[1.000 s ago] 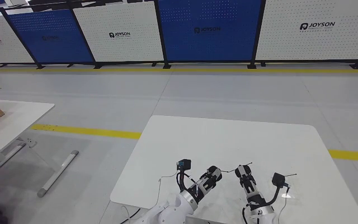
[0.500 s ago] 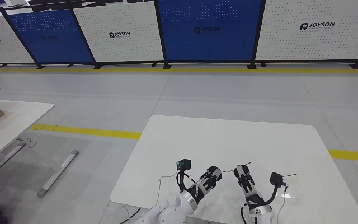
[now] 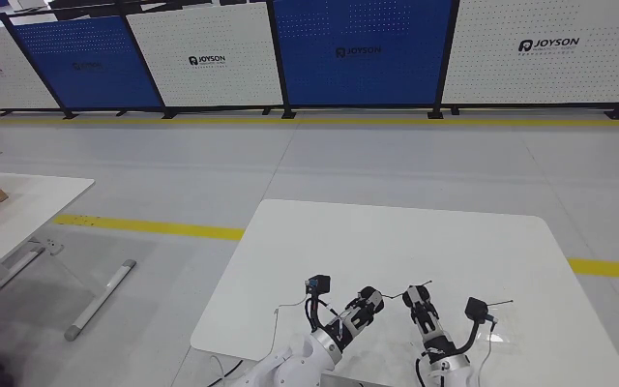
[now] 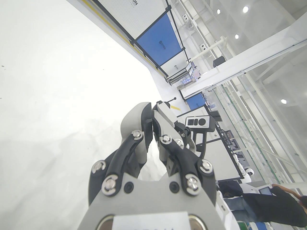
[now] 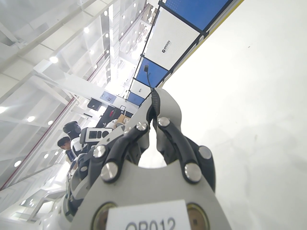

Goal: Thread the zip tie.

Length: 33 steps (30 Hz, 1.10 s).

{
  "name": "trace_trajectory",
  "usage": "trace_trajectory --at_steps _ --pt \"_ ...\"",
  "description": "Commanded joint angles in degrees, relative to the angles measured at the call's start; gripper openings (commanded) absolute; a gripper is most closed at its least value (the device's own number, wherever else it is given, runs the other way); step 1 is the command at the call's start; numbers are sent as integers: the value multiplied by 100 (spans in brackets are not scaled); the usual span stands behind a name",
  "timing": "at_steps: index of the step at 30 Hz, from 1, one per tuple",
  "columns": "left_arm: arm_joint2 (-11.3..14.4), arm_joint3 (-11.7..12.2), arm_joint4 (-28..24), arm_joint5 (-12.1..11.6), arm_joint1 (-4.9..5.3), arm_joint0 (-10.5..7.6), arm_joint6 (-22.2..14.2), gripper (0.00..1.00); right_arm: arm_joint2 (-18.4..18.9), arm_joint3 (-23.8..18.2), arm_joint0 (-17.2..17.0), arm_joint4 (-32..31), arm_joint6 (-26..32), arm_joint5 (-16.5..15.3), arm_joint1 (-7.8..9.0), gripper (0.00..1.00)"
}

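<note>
Starting with the left gripper (image 3: 375,297), well above the near part of the white table (image 3: 387,237): its fingers are pressed together, pads meeting at the tips, as its own wrist view (image 4: 151,112) shows. From above, a thin black line runs right up to those tips. That is the zip tie (image 3: 395,293), but whether its tail is actually nipped between the left fingers cannot be told.

The tie's long axis runs across the table from the left gripper to the right gripper (image 3: 414,293), slanting a little away from the robot. It crosses the short gap between the two grippers, passes through the right one and pokes out on its far side.

The right gripper is clamped on the tie. In its wrist view the fingers (image 5: 165,101) are closed tight around the strap, and a short length of zip tie (image 5: 148,78) stands out past the fingertips. It bends slightly, and the small square head at its end points away from the gripper.

The left wrist view shows the right gripper (image 4: 163,107) just beyond the left one's fingertips, almost nose to nose. The head end of the tie (image 4: 172,100) juts out on the side away from the left gripper.
</note>
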Motion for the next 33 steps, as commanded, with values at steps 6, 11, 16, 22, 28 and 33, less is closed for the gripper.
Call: trace_trajectory --at_steps 6,11,16,22,28,33 --pt "0 0 0 0 0 0 0 0 -71 43 34 44 68 33 -16 0" --pt "0 0 0 0 0 0 0 0 -82 53 51 470 290 60 -31 0" --pt "0 0 0 0 0 0 0 0 -46 58 85 717 407 131 -37 0" --pt "-3 -9 -42 -36 -5 -4 0 0 -46 58 85 717 407 131 -37 0" --pt "-112 -53 -490 -547 -3 77 -101 0 -27 25 57 909 416 -43 -41 0" --pt "-159 -33 -412 -532 7 106 -151 0 -24 -17 12 1031 521 -216 -37 0"
